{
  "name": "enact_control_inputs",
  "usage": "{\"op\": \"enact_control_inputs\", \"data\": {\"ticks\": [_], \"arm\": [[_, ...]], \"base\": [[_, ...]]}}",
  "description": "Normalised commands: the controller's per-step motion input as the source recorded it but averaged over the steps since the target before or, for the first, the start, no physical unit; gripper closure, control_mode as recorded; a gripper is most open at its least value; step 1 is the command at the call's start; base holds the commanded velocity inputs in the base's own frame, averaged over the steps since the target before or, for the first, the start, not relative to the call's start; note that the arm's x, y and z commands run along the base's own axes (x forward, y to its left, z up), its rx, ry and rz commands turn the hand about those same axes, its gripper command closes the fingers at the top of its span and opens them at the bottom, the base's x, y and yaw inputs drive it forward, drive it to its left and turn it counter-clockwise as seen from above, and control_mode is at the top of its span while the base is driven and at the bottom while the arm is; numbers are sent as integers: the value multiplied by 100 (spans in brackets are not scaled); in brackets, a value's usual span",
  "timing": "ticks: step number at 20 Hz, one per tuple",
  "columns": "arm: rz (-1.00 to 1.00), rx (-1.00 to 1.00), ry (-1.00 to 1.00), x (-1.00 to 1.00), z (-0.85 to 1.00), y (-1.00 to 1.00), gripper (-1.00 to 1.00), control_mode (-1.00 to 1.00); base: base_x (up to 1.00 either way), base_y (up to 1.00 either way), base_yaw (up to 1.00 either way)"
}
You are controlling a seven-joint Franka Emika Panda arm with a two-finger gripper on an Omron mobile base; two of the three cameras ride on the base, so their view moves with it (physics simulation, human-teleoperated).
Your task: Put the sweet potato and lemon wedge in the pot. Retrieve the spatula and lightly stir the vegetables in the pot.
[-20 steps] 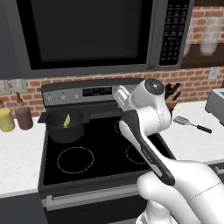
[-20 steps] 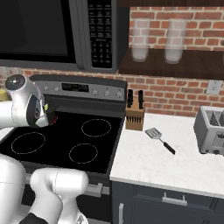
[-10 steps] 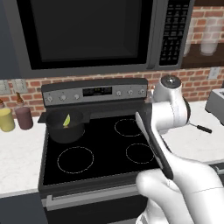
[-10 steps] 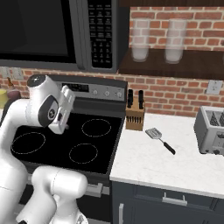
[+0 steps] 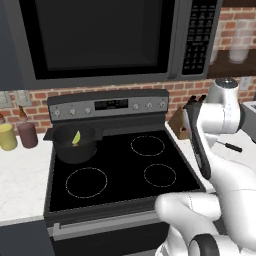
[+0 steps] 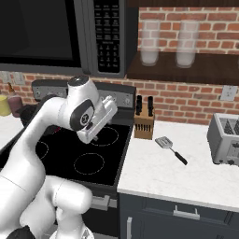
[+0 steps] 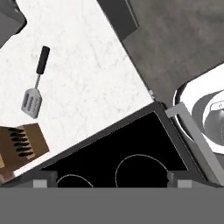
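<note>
Dark grey and straight-sided, the pot (image 5: 75, 145) sits on the stove's (image 5: 120, 172) back left burner, well to the left of the gripper. Inside it, the yellow-green lemon wedge (image 5: 77, 137) leans against the inner wall; the sweet potato cannot be made out in the pot's dark interior.

In the right base view the gripper (image 6: 100, 125) hangs in the air above the right-hand burners, empty, its jaws spread wide with nothing between them. The white arm (image 5: 220, 117) bends over the stove's right edge.

To the gripper's right, on the white counter (image 6: 182, 179), lies the spatula (image 6: 171, 149), flat, its slotted silver head toward the wall and its black handle pointing toward the counter's front. In the hand view the spatula (image 7: 35, 87) lies alone on the marble, near a wooden knife block (image 7: 22, 142) that stands between it and the stove. A toaster (image 6: 225, 139) sits farther right.

Far to the gripper's left, beyond the pot, a yellow jar (image 5: 7, 136) and a maroon jar (image 5: 27, 134) stand side by side on the counter.
</note>
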Motion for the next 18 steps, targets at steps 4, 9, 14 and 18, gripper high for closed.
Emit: {"op": "enact_control_inputs", "data": {"ticks": [4,9,14,18], "arm": [[-28,19,0,0,-19,-100,-100,-100],[-27,10,0,1,-34,-100,-100,-100],[-25,1,0,27,-32,-100,-100,-100],[-18,0,0,35,-39,-84,-100,-100]], "base": [[0,0,0],[0,0,0],[0,0,0],[0,0,0]]}}
